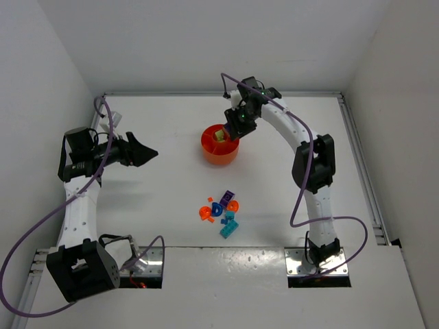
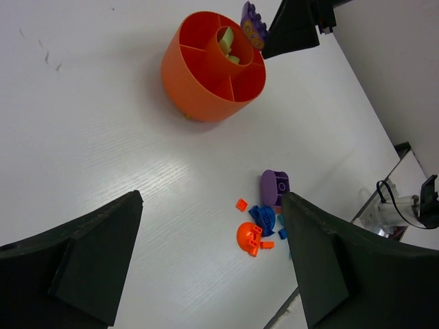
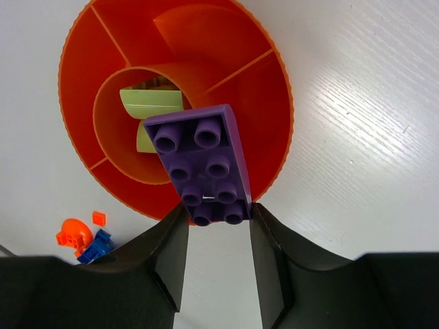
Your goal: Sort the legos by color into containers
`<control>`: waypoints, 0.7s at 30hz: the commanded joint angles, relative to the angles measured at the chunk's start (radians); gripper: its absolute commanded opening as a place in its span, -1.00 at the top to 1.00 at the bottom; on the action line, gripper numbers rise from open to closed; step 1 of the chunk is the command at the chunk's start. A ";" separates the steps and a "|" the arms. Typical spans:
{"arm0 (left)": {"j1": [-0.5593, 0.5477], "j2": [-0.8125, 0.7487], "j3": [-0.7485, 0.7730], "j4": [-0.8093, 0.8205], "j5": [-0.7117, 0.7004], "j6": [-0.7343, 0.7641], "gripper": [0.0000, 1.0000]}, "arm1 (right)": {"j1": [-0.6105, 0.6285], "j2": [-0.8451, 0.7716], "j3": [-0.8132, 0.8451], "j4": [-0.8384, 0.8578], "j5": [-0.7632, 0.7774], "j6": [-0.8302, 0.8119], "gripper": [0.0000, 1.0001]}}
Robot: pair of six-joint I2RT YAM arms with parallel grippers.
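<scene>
The round orange dish (image 1: 208, 144) stands at the table's middle back; it also shows in the left wrist view (image 2: 188, 82) and the right wrist view (image 3: 267, 116). Lime green legos (image 3: 147, 106) lie in its centre compartment. My right gripper (image 3: 218, 214) is shut on a purple brick (image 3: 202, 164), held above the dish's rim; the purple brick shows in the left wrist view (image 2: 252, 26) too. A pile of loose legos (image 1: 221, 209) lies nearer the arms: purple (image 2: 273, 186), blue (image 2: 263, 218), orange (image 2: 248, 237), cyan. My left gripper (image 1: 145, 153) is open and empty, left of the dish.
Raised table rails run along the back and right edges (image 1: 360, 164). The walls of the enclosure stand close on the left and right.
</scene>
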 commanded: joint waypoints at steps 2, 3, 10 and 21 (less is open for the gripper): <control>-0.005 -0.003 0.004 0.038 0.013 -0.014 -0.78 | -0.002 -0.006 0.021 0.001 -0.019 -0.005 0.11; -0.005 -0.003 0.004 0.038 0.013 -0.014 -0.78 | -0.002 -0.006 0.021 0.001 -0.019 -0.005 0.09; -0.005 -0.003 0.004 0.038 0.013 -0.014 -0.78 | -0.002 0.003 0.021 0.001 -0.019 0.005 -0.01; -0.005 -0.061 -0.017 0.038 -0.024 0.026 -0.82 | 0.056 -0.355 -0.420 -0.021 -0.175 -0.277 0.11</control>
